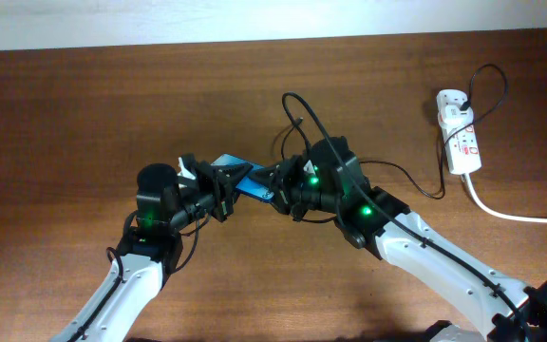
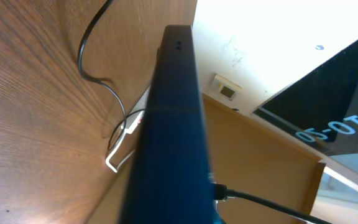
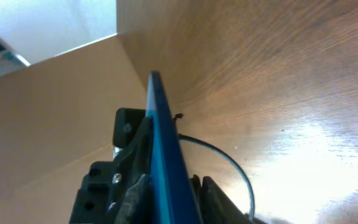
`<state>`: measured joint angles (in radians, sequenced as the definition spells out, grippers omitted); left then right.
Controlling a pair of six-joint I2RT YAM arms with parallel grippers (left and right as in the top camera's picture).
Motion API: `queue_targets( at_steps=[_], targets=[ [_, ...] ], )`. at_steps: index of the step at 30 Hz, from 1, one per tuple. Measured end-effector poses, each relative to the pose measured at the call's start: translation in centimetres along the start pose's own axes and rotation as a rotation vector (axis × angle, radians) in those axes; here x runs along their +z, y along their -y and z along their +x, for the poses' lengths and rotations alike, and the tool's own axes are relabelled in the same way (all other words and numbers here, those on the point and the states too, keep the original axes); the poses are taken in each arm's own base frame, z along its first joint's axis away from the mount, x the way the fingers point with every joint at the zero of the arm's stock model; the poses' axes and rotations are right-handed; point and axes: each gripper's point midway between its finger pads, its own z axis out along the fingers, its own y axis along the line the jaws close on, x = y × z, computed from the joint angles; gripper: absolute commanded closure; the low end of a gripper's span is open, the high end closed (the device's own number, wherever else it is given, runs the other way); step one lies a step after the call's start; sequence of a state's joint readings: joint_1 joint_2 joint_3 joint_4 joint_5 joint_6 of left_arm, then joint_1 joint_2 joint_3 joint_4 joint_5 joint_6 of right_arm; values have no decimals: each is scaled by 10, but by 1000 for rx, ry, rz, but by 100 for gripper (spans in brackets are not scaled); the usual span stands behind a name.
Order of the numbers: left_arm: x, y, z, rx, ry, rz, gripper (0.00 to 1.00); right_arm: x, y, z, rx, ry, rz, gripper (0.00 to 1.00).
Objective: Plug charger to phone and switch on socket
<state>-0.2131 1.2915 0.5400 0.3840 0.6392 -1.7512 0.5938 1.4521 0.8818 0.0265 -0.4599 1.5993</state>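
The phone [image 1: 245, 180], with its blue screen, is held tilted above the table between both arms. My left gripper [image 1: 218, 193] is shut on its left end. My right gripper [image 1: 278, 193] is at its right end, and in the right wrist view its jaws [image 3: 173, 196] sit on both sides of the phone's edge [image 3: 163, 149]. In the left wrist view the phone [image 2: 169, 137] is seen edge-on, and the charger plug tip [image 2: 219, 193] meets its side. The black charger cable [image 1: 416, 180] runs right to the socket [image 1: 459, 133].
The socket lies at the far right of the wooden table, with a thick white cord [image 1: 520, 217] trailing off the right edge. Loops of black cable [image 1: 297, 109] lie behind the grippers. The table's far edge meets a pale wall.
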Motion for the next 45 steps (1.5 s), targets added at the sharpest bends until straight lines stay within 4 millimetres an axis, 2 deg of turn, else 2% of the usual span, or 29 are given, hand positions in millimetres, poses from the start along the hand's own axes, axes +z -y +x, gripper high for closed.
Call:
queue_targets(
  at_steps=[2,5,7,9,12,13,17,20,23,33,35,38,44,45],
  targets=[
    [0,-3,-1,16,2,-11,100,0,2,-2,-2,11,9,54],
    [-2,-32,-4,-53,21,-130,100,1,10,-4,-49,25,34,36],
    [-4,-41,-6,-56,27,-168,100,1,15,-10,-196,56,55,22],
    [-5,-45,-6,-35,27,-182,100,1,13,-19,-307,103,59,15],
    [-6,-48,-5,-10,16,-196,100,-5,13,-45,-518,239,105,2],
    [-6,-49,-4,8,9,-196,100,-8,22,-55,-588,284,167,1],
    [-6,-52,-3,30,2,-209,100,-23,46,-82,-655,413,342,2],
    [-6,-52,2,35,-30,-209,100,-38,46,-104,-679,553,409,2],
    [-7,-52,10,33,-76,-209,100,-47,45,-115,-684,635,440,2],
    [-8,-52,19,48,-132,-207,100,-51,50,-119,-687,652,475,0],
    [-8,-52,19,48,-132,-207,100,-51,50,-119,-727,644,490,4],
    [-8,-52,19,51,-133,-207,100,-52,50,-119,-820,626,526,4],
    [-8,-52,19,51,-133,-207,100,-57,57,-118,-851,593,597,5],
    [-8,-52,19,50,-133,-207,100,-59,52,-116,-850,586,609,5]
  ],
)
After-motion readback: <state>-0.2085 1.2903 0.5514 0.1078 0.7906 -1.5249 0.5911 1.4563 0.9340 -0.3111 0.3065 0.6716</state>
